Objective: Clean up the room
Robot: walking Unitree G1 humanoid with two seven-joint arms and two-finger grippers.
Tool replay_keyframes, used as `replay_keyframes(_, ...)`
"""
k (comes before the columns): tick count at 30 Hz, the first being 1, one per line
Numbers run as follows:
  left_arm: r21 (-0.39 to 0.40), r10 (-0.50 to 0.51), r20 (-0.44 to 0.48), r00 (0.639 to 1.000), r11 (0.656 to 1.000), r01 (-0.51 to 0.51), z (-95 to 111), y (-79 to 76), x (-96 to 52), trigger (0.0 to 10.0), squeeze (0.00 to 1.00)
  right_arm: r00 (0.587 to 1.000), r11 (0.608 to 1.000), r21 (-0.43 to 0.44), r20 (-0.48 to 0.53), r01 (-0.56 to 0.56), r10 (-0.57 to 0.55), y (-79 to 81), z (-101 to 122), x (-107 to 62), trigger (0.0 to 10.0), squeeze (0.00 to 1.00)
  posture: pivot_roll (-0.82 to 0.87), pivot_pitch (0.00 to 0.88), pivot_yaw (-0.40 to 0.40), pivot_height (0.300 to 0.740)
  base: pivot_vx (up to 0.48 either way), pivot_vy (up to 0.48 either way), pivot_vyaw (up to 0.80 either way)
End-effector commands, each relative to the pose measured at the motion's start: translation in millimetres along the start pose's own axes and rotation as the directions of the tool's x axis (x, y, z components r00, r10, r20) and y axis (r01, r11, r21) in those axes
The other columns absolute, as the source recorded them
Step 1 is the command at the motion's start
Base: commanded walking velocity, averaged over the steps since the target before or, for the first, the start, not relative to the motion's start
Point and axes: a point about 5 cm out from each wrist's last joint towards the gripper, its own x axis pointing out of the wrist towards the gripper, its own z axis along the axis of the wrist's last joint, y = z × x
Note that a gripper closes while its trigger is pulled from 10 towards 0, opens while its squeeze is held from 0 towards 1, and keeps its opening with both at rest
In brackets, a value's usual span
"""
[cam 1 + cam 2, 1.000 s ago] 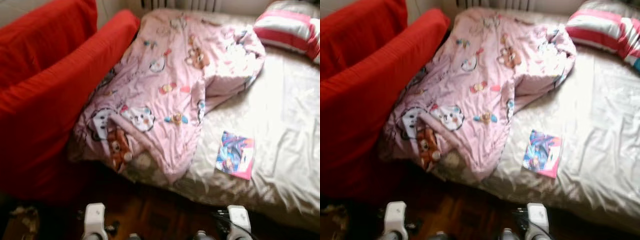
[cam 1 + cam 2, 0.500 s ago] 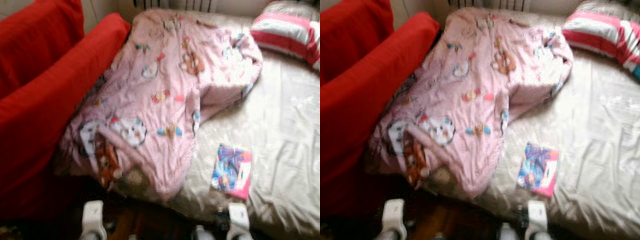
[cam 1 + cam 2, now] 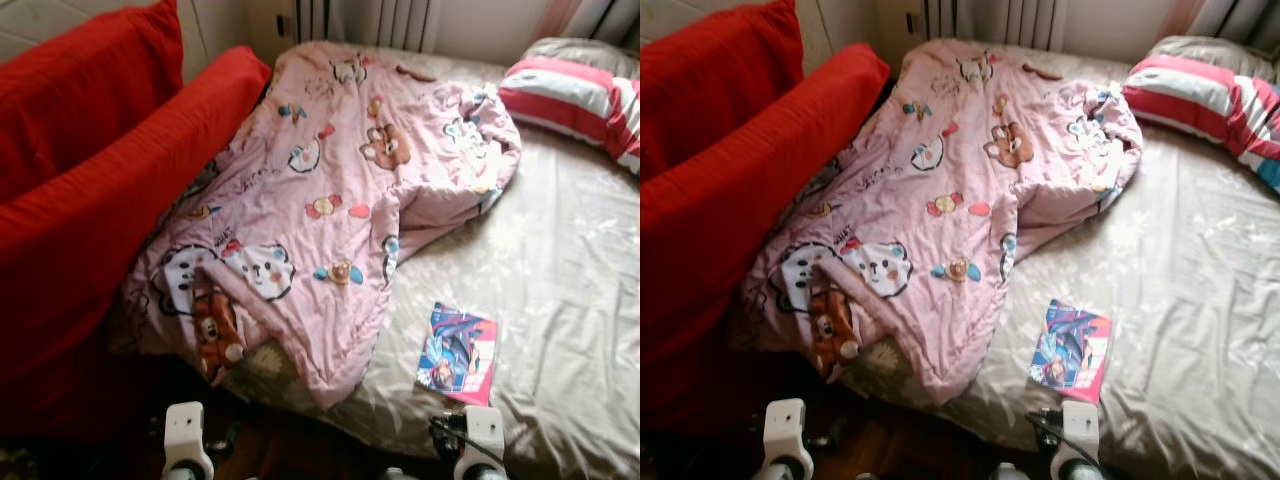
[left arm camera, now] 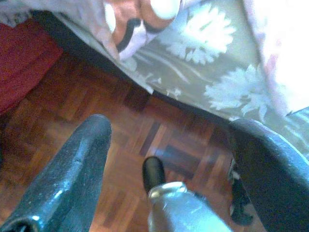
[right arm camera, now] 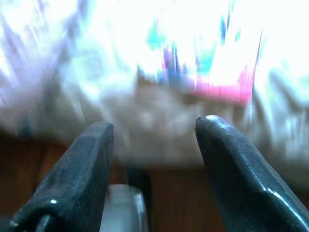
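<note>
Parquet floor (image 4: pixel 63 116) shows between the left tool's (image 4: pixel 169 140) spread, empty fingers; right tool (image 5: pixel 154 128) likewise gapes.

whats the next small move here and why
Probably reach the right gripper forward to the colourful book lying flat on the beige sheet near the bed's edge. Its fingers are open, with the book just ahead of them, and it lies loose, apart from the rumpled pink blanket. The left gripper hangs open over the wooden floor.
</note>
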Motion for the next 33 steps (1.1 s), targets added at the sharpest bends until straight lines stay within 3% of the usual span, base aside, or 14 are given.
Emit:
replay_keyframes(1,-0.008,-0.008,0.000,1.000,1.000,0.008,-7.1,-0.3,-4.5,10.0,0.00,0.984,0.999,-0.005,0.174,-0.037,0.037,6.2,35.8,9.4,10.0,0.00,-0.06,0.182,-0.007,0.740,0.000,0.000,0.00)
replay_keyframes(6,0.016,-0.016,0.037,0.999,1.000,0.015,-7.2,-0.9,-7.2,10.0,0.00,0.932,0.998,-0.026,0.357,-0.055,0.060,7.8,63.1,5.2,10.0,0.00,-0.07,0.175,-0.010,0.740,0.000,0.000,0.00)
replay_keyframes(8,0.019,-0.018,0.040,0.999,1.000,0.017,-7.2,-1.1,-7.4,10.0,0.00,0.929,0.998,-0.028,0.366,-0.057,0.063,8.2,64.4,4.7,10.0,0.00,-0.07,0.175,-0.010,0.740,0.000,0.000,0.00)
replay_keyframes(9,0.076,-0.055,0.211,0.976,0.996,0.039,25.8,-14.3,0.9,10.0,0.00,0.916,0.996,-0.049,0.392,-0.074,0.087,11.1,68.3,2.7,10.0,0.00,-0.07,0.168,-0.013,0.740,0.000,0.000,0.00)
replay_keyframes(11,0.117,-0.097,0.396,0.913,0.992,0.054,62.0,-30.1,0.9,10.0,0.00,0.903,0.993,-0.069,0.414,-0.095,0.115,14.3,71.0,0.2,10.0,0.00,-0.07,0.164,-0.016,0.740,0.000,0.000,0.00)
replay_keyframes(16,0.137,-0.106,0.555,0.825,0.990,0.035,89.4,-36.1,-18.8,10.0,0.00,0.886,0.994,-0.063,0.450,-0.090,0.108,10.9,73.2,-9.1,10.0,0.00,-0.06,0.151,-0.024,0.740,0.000,0.000,0.00)
replay_keyframes(20,0.121,-0.103,0.587,0.803,0.992,0.039,97.4,-37.5,-25.6,10.0,0.00,0.895,0.998,-0.026,0.442,-0.055,0.061,6.4,66.8,-13.2,10.0,0.00,-0.06,0.141,-0.018,0.740,0.000,0.000,0.00)
replay_keyframes(28,0.123,-0.098,0.573,0.814,0.992,0.033,99.2,-34.2,-34.1,10.0,0.00,0.900,0.999,0.011,0.435,-0.036,0.028,7.9,64.2,-16.6,10.0,0.00,-0.06,0.147,-0.009,0.740,0.000,0.000,0.00)
replay_keyframes(33,0.128,-0.099,0.580,0.809,0.991,0.030,115.2,-33.9,-32.6,10.0,0.00,0.901,0.999,0.030,0.434,-0.036,0.020,10.7,72.9,-11.0,10.0,0.00,-0.05,0.177,-0.002,0.740,0.000,0.000,0.00)
